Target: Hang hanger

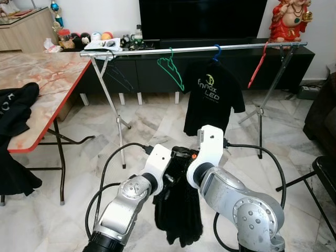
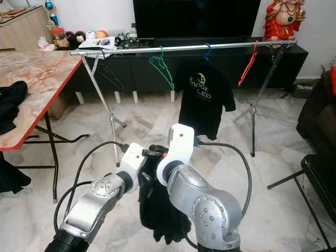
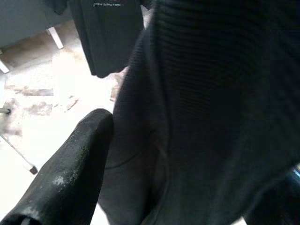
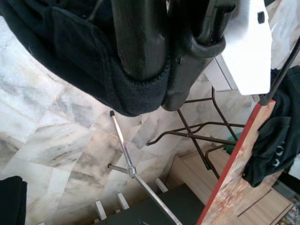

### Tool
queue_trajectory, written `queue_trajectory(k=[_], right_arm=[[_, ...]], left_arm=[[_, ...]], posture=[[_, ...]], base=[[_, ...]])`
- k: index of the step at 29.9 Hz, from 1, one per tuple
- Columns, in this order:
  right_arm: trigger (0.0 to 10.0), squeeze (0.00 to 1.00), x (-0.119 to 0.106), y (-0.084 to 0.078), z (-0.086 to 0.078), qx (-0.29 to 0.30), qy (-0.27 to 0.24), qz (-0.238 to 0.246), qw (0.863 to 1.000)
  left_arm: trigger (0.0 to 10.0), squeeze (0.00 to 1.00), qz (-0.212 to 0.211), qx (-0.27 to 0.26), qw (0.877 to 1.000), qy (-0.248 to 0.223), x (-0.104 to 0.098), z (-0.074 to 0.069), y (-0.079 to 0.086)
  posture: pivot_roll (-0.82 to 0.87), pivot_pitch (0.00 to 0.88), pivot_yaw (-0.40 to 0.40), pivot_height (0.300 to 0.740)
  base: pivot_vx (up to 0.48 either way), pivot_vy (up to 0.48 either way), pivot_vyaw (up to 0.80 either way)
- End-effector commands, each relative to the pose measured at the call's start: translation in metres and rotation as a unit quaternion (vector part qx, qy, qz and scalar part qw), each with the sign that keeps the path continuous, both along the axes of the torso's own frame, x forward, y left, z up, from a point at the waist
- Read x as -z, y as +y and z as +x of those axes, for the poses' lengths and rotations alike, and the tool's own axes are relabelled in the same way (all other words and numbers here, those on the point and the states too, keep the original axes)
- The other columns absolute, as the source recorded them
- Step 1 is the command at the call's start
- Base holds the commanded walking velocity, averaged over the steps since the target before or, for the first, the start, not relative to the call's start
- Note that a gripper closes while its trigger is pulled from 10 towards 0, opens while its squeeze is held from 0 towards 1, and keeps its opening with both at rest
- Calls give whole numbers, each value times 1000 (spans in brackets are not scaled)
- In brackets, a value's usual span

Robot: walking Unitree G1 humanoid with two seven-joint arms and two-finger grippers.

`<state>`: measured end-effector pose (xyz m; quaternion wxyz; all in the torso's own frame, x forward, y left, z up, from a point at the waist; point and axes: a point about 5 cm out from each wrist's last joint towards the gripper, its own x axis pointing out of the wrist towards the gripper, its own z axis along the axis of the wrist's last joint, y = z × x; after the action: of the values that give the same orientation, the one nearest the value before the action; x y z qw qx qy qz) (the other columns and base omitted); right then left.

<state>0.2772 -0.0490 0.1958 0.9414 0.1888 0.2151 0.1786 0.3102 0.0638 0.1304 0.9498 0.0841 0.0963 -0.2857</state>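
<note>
Both hands, the left hand (image 1: 169,169) and right hand (image 1: 185,160), grip the dark garment (image 1: 178,210) on its hanger low before the robot, well short of the rail (image 1: 199,48), so I'd raise it level and hook it between the green hanger (image 1: 171,67) and the hung black shirt (image 1: 212,100)

Pale marble floor (image 1: 157,123) with grey veining runs across the room and catches a soft, even light. A long, low black cabinet (image 1: 157,73) stands along the white wall (image 1: 94,16), with a large dark television (image 1: 202,18) on top and a row of small ornaments (image 1: 84,38) beside it. A red and gold statue (image 1: 287,20) stands at the far end. To one side is a folding table (image 1: 47,79) with a marbled top and red edge.
</note>
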Motion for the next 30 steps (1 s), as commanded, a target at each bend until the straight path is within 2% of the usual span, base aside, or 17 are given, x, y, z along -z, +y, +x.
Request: queue_trajectory(k=[1,2,3,4,5,30], right_arm=[[10000,0,-35,47,-15,-55,-24,120,991],[10000,0,-36,46,-14,-54,-26,121,991],[10000,0,-37,46,-14,-53,-27,123,991],[10000,0,-37,46,-14,-54,-27,123,991],[10000,0,-37,47,-14,-53,-27,125,990],[10000,0,-37,47,-14,-53,-27,126,990]], left_arm=[[10000,0,3,-3,1000,-2,-2,0,1],[7882,0,10,-13,1000,3,0,1,4],[6392,0,13,-18,1000,6,1,2,6],[1373,0,14,-21,1000,7,1,3,7],[0,0,14,-22,1000,6,2,3,8],[0,0,14,-22,1000,5,2,3,8]], posture=[[104,83,36,740],[104,83,36,740],[104,83,36,740],[103,80,36,740],[104,79,36,740],[104,79,36,740]], base=[[0,0,0],[0,0,0],[0,0,0],[0,0,0],[0,0,0],[0,0,0]])
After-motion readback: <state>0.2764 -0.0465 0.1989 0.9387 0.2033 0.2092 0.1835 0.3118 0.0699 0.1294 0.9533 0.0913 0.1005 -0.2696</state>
